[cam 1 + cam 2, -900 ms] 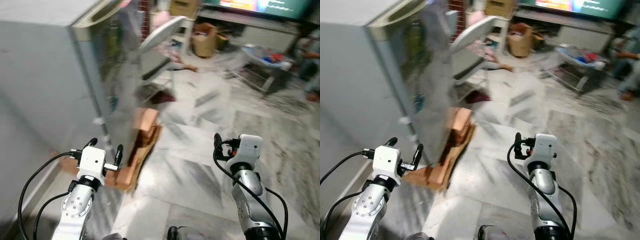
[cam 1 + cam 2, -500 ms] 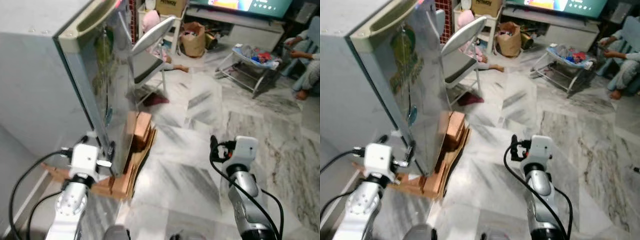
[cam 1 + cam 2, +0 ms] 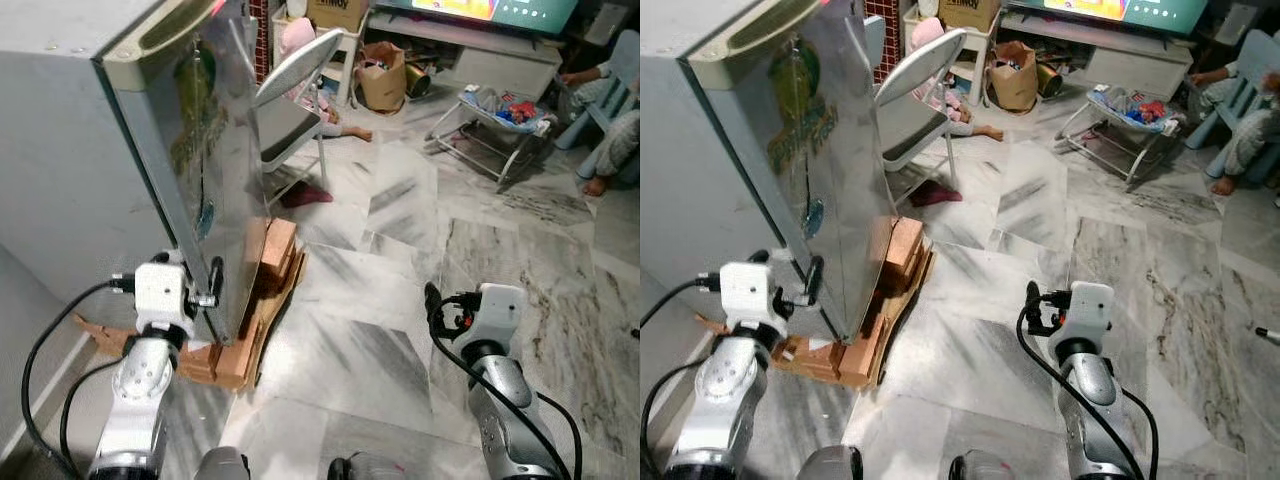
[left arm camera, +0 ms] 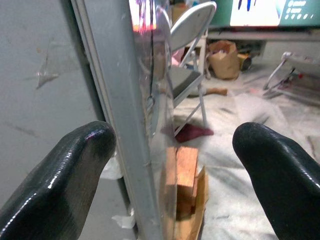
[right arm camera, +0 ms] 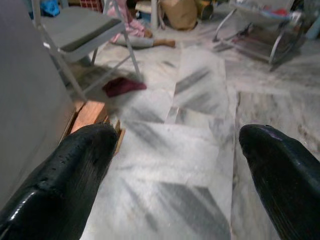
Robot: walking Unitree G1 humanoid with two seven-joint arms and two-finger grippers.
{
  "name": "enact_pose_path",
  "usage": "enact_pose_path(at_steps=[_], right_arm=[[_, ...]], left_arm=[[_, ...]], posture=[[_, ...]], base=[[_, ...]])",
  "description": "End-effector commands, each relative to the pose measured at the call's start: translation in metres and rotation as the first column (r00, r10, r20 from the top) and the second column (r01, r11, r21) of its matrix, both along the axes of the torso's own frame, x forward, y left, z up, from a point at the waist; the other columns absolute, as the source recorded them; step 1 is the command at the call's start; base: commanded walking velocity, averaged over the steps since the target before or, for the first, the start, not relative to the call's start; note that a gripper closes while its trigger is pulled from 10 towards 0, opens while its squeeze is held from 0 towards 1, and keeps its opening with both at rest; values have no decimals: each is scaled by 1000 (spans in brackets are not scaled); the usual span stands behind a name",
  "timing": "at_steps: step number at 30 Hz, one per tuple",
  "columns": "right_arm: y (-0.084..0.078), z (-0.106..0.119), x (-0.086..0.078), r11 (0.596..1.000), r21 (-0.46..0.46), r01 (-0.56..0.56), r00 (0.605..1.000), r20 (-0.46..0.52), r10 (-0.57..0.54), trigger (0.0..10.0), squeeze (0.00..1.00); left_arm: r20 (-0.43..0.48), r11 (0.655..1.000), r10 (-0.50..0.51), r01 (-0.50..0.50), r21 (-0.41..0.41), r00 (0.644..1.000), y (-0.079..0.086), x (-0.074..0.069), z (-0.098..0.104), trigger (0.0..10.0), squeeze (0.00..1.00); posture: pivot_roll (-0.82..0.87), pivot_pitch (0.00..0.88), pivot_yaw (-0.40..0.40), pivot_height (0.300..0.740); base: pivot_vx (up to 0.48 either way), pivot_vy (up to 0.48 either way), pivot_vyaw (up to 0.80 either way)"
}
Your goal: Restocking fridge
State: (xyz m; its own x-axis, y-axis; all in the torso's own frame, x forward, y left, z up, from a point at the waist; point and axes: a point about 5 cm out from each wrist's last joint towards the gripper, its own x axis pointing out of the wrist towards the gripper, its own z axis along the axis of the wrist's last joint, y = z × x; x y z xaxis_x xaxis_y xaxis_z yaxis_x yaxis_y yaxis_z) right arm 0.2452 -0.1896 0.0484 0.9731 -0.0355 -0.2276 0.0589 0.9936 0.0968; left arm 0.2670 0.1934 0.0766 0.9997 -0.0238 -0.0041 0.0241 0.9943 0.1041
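Progress: the restocking is judged to be at its very start. The fridge (image 3: 150, 150) is shut, and no food or drink for it is seen near the robot.
Left to do: the door has to be opened and goods brought and placed inside; none of this is done yet.
Fridge position: it stands on the robot's left, raised on wooden blocks (image 3: 270, 260) and flattened cardboard (image 3: 855, 350) laid on the marble floor (image 3: 400, 300).
Fridge look: a grey cabinet with a glossy, mirror-like door carrying a green sticker (image 3: 795, 120). A recessed grip (image 3: 175, 25) runs along the door's top edge.
Left tool: the left tool (image 4: 172, 165) is held wide open at the door's lower corner, one finger on each side of the door's edge. Contact cannot be told.
Right tool: the right tool (image 5: 177, 165) is held open and empty above the bare floor, well apart from the fridge.
Surroundings: a folding chair (image 3: 290, 95) stands just beyond the fridge. A cardboard box (image 3: 385, 75), a baby bouncer (image 3: 495, 125) and a seated person's legs (image 3: 610, 150) are seen further off.
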Motion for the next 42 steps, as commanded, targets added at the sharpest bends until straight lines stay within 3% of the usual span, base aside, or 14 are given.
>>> enact_pose_path(at_steps=[1, 6, 9, 11, 13, 16, 20, 28, 42], right_arm=[[1, 9, 0, 1000, 2, -12, 1000, 25, 12, 10000, 0], [2, 11, -3, 998, -41, -50, 999, 15, 50, 10000, 0], [5, 12, -6, 997, 12, -79, 997, 21, 79, 10000, 0], [4, 15, -7, 997, -8, -80, 996, 24, 80, 10000, 0], [2, 17, -8, 997, -16, -72, 997, 24, 72, 10000, 0], [8, 19, -11, 984, 1, -176, 984, 22, 176, 10000, 0], [11, 24, -13, 977, 38, -211, 977, 44, 209, 10000, 0], [14, 30, -17, 963, 23, -269, 962, 56, 267, 10000, 0], [10, 26, -20, 965, 13, -262, 964, 42, 261, 10000, 0]], left_arm=[[13, 1000, 30, -30, 8, 999, 7, 6, 3, 10000, 0], [26, 999, 35, -36, 37, 999, 13, 17, 7, 10000, 0], [31, 998, 34, -36, 53, 999, 15, 25, 8, 10000, 0], [41, 998, 34, -36, 53, 999, 16, 31, 11, 10000, 0], [44, 999, 32, -34, 42, 998, 15, 35, 13, 10000, 0], [54, 999, 11, -13, 36, 998, 9, 46, 17, 10000, 0], [58, 998, 3, -7, 57, 998, 3, 58, 20, 10000, 0], [68, 998, 34, -38, 53, 997, 5, 73, 27, 10000, 0], [91, 991, 119, -124, 54, 989, 8, 71, 25, 10000, 0]], posture=[[51, 114, -71, 740], [27, 128, -78, 740], [17, 131, -81, 740], [-1, 140, -88, 740], [-3, 141, -89, 740], [-13, 143, -99, 740], [-18, 144, -107, 740], [-34, 155, -102, 740], [-41, 159, -96, 740]], base=[[0, 0, 0], [0, 0, 0], [0, 0, 0], [0, 0, 0], [0, 0, 0], [0, 0, 0], [0, 0, 0], [0, 0, 0], [0, 0, 0]])
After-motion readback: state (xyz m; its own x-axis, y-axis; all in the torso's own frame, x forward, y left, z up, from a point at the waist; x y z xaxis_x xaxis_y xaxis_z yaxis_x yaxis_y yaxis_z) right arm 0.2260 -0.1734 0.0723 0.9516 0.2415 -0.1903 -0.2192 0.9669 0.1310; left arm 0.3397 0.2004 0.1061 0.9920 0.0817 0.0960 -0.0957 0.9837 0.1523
